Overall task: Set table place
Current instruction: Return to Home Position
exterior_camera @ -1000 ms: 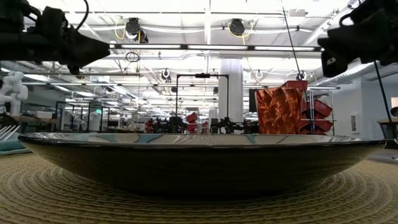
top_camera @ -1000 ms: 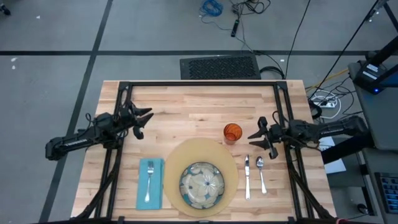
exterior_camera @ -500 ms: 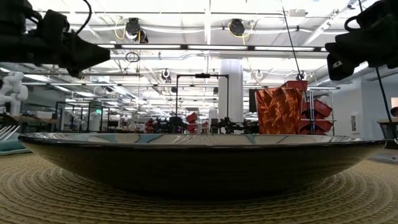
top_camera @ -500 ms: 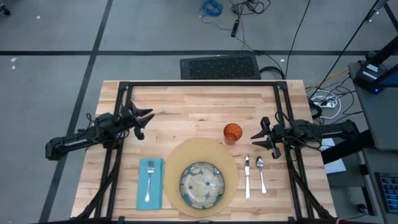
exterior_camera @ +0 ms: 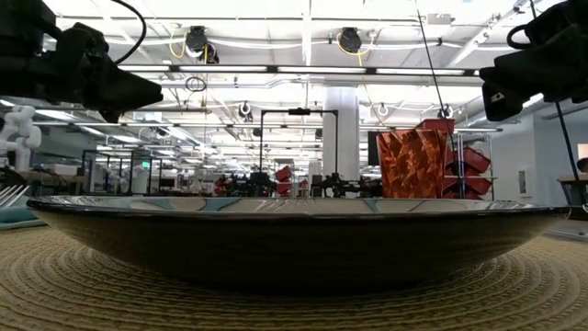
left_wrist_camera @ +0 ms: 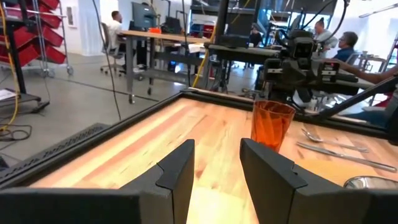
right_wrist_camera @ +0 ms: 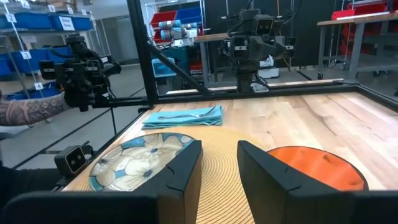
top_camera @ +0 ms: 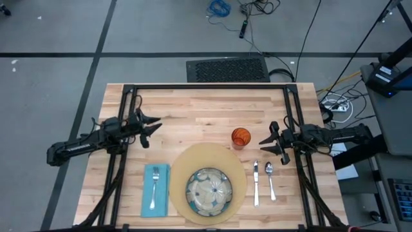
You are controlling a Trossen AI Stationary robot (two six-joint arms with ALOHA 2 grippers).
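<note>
The cup [top_camera: 240,137] is orange, the napkin [top_camera: 161,201] teal, the mat [top_camera: 193,158] tan, the dish [top_camera: 209,191] blue-green with pale flowers.

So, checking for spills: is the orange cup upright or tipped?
Upright: the orange cup stands on its base, open rim facing up.

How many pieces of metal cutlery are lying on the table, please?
3. The fork lies on the teal napkin, left of the mat. The knife and the spoon lie side by side right of the mat. None seems hidden.

Dish [top_camera: 209,191] on mat [top_camera: 199,158]; fork [top_camera: 154,187] on napkin [top_camera: 163,195]; cup [top_camera: 240,137] beside mat, perhaps touching.
</note>
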